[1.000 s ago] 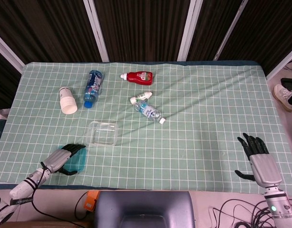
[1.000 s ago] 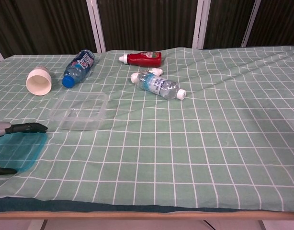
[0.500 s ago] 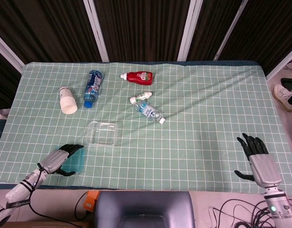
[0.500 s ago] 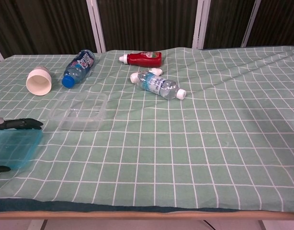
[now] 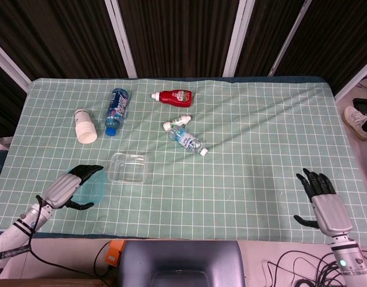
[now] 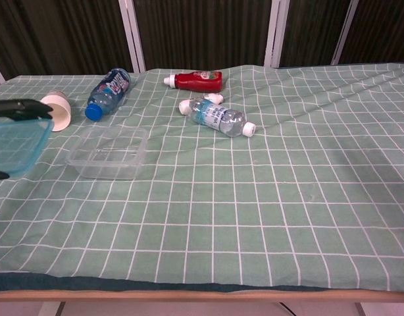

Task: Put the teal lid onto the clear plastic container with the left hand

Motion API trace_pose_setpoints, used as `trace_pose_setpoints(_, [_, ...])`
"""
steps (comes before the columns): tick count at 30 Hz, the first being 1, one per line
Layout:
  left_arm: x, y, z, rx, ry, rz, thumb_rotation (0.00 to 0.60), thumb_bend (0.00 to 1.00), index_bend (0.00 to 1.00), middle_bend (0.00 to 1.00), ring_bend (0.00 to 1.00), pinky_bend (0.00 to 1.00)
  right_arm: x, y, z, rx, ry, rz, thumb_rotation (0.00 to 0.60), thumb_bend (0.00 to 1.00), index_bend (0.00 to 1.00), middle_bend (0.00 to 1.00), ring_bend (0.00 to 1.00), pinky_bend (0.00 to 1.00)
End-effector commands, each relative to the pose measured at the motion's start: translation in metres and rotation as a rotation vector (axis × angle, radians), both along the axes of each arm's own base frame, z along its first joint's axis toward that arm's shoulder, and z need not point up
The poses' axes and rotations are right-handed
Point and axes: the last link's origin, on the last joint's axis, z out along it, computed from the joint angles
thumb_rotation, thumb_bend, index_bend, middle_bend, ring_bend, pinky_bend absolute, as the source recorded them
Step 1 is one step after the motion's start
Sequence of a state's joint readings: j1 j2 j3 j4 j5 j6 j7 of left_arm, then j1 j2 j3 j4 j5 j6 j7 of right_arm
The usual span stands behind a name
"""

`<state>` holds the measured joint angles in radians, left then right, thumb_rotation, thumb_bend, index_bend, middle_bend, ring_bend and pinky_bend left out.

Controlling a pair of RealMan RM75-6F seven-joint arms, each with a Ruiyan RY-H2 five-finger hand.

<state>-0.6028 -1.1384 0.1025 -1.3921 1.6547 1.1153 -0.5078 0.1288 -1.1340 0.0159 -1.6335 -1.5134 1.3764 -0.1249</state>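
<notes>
My left hand (image 5: 67,186) holds the teal lid (image 5: 89,187) off the cloth, left of the clear plastic container (image 5: 129,167). In the chest view the teal lid (image 6: 14,144) hangs at the left edge with dark fingers (image 6: 21,109) over its top, and the clear plastic container (image 6: 108,153) lies empty on the cloth to its right. My right hand (image 5: 322,203) hovers over the table's near right corner, fingers spread, holding nothing.
A white cup (image 5: 85,126) on its side, a blue bottle (image 5: 116,110), a red ketchup bottle (image 5: 175,97), a small white bottle (image 5: 177,122) and a clear water bottle (image 5: 187,140) lie behind the container on the green checked cloth (image 5: 261,143).
My left hand has lifted the teal lid off the cloth and carried it up and toward the container. The right hand has barely moved.
</notes>
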Motion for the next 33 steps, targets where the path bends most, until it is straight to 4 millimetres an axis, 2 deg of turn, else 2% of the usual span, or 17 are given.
trace_pose_setpoints(1, [0.046,0.022,0.013,0.009,0.052,-0.085,0.600,0.27,0.01,0.64,0.76,0.72,0.000,-0.001,0.000,0.002,-0.001,-0.002,0.600,0.19,0.00,0.00,0.00,0.01])
trace_pose_setpoints(5, [0.068,0.042,0.002,-0.019,0.076,-0.068,0.600,0.27,0.01,0.65,0.77,0.73,-0.001,-0.002,0.001,0.002,-0.002,-0.007,0.600,0.19,0.00,0.00,0.00,0.01])
trace_pose_setpoints(13, [0.088,0.072,-0.027,-0.071,0.100,0.001,0.600,0.27,0.01,0.65,0.77,0.73,-0.005,-0.004,0.006,-0.007,-0.015,-0.026,0.600,0.19,0.00,0.00,0.00,0.01])
trace_pose_setpoints(24, [0.100,0.093,-0.054,-0.110,0.124,0.053,0.600,0.27,0.01,0.65,0.77,0.73,-0.007,-0.006,0.008,0.002,-0.024,-0.034,0.600,0.19,0.00,0.00,0.00,0.01])
trace_pose_setpoints(33, [0.108,0.096,-0.067,-0.111,0.129,0.062,0.600,0.27,0.01,0.65,0.77,0.73,-0.006,-0.005,0.010,0.001,-0.032,-0.031,0.600,0.19,0.00,0.00,0.00,0.01])
